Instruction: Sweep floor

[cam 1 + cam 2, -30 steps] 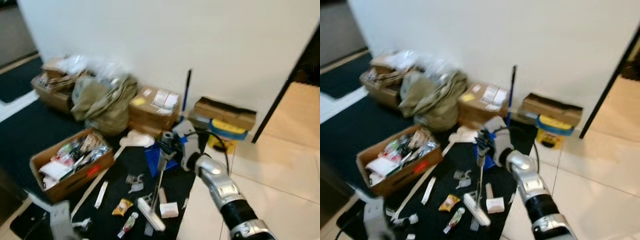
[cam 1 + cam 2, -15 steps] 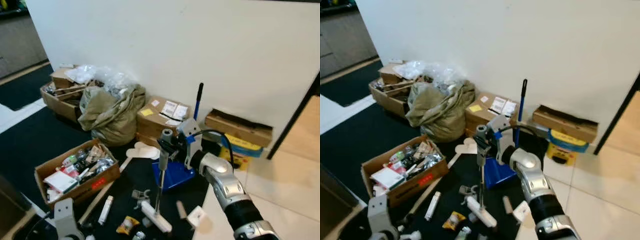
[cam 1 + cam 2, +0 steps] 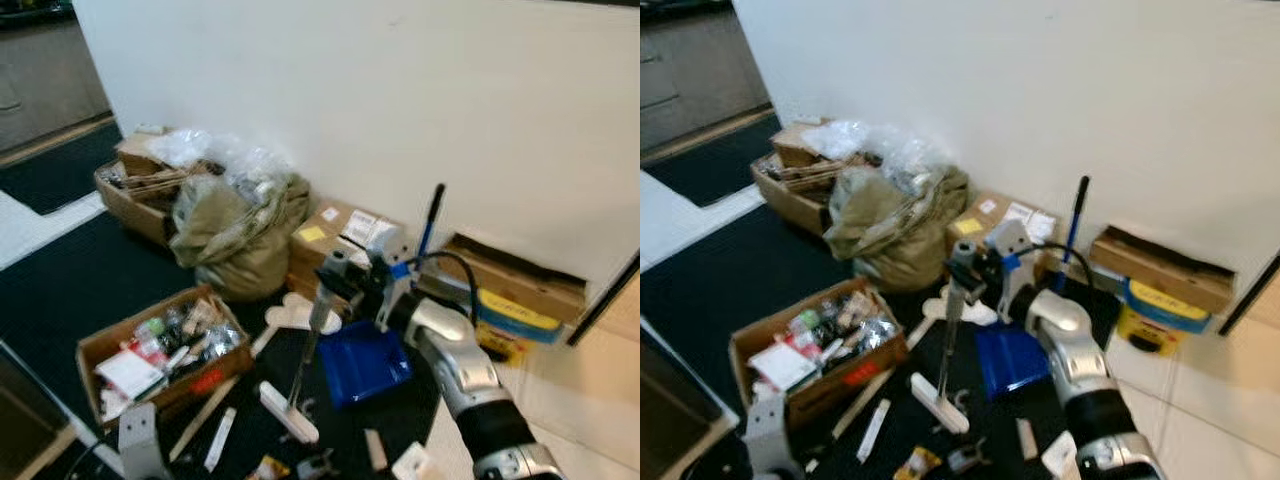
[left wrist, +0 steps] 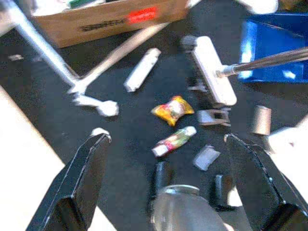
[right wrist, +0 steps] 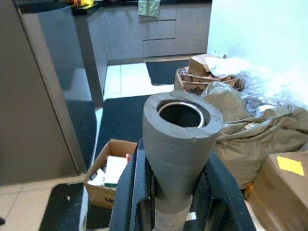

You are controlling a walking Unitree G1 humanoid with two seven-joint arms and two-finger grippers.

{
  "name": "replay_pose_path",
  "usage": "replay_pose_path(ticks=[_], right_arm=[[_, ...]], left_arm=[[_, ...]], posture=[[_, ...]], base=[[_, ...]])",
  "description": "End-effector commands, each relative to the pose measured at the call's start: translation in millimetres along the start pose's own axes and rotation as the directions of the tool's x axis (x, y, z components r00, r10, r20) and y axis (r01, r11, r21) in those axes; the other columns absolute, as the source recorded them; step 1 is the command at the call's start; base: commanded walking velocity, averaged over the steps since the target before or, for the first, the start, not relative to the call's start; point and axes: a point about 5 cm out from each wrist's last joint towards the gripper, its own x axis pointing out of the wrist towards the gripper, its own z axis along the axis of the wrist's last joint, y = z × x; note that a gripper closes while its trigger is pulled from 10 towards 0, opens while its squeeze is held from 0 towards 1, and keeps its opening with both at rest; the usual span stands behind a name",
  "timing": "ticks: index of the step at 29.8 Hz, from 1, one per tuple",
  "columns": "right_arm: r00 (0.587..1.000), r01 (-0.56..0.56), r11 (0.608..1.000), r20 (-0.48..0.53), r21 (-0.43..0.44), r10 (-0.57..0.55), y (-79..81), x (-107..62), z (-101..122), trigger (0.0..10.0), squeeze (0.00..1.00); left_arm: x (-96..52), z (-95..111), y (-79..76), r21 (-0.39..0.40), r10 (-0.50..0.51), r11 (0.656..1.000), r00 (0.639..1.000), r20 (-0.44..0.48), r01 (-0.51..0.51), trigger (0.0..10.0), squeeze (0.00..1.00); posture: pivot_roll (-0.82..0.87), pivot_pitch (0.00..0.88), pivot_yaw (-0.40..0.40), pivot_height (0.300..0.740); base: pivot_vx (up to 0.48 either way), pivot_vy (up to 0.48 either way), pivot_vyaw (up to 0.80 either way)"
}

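Left eye view: right tool around broom handle.

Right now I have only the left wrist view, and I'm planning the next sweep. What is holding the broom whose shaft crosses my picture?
Observer: The right gripper is shut on the broom handle, near its grey foam top.
Operator: Where does the blue dustpan lie?
Observer: The dustpan lies on the dark mat, to the robot's right of the broom head, with its long handle standing up.
Operator: Anything big beyond it?
Observer: An olive sack and a cardboard box sit behind it.
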Motion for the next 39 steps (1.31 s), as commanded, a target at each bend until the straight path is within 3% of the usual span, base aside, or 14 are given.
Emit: replay_pose_path(ticks=[1, 13, 25, 27, 39], right_arm=[[0.998, -0.007, 1.000, 0.057, 0.011, 0.006, 6.6, 6.7, 8.6, 10.0, 0.00], [0.996, 0.031, 0.999, 0.082, 0.036, -0.034, 7.2, 10.2, 10.5, 10.0, 0.00], [0.995, 0.087, 0.996, 0.037, 0.009, -0.088, 3.6, 11.0, 4.4, 10.0, 0.00], [0.988, 0.155, 0.988, 0.007, 0.003, -0.155, -2.6, 11.8, 0.5, 10.0, 0.00], [0.963, 0.263, 0.965, -0.060, -0.006, -0.263, -13.1, 8.9, -9.0, 10.0, 0.00]], left_arm=[[-2.0, -5.5, 5.1, 0.010, 0.016, 1.000, 0.999, -0.027, -0.016, 10.0, 0.00], [-2.5, -9.2, 4.2, 0.025, 0.011, 1.000, 0.999, -0.050, -0.010, 10.0, 0.00], [-4.2, -14.8, 6.1, 0.033, 0.016, 0.999, 0.997, -0.076, -0.013, 10.0, 0.00], [-4.4, -15.9, 5.8, 0.038, 0.012, 0.999, 0.996, -0.083, -0.009, 10.0, 0.00], [-4.5, -17.7, 3.0, 0.025, 0.000, 1.000, 0.996, -0.085, 0.002, 10.0, 0.00]], posture=[[-0.09, 0.000, 0.027, 0.740], [-0.09, 0.000, 0.035, 0.740], [-0.09, 0.000, 0.032, 0.740], [-0.09, 0.000, 0.031, 0.740], [-0.10, 0.000, 0.032, 0.740]], base=[[0.000, 0.000, 0.00], [0.000, 0.000, 0.60], [0.000, 0.000, 0.79], [0.000, 0.000, 0.00], [0.000, 0.000, 0.00]])
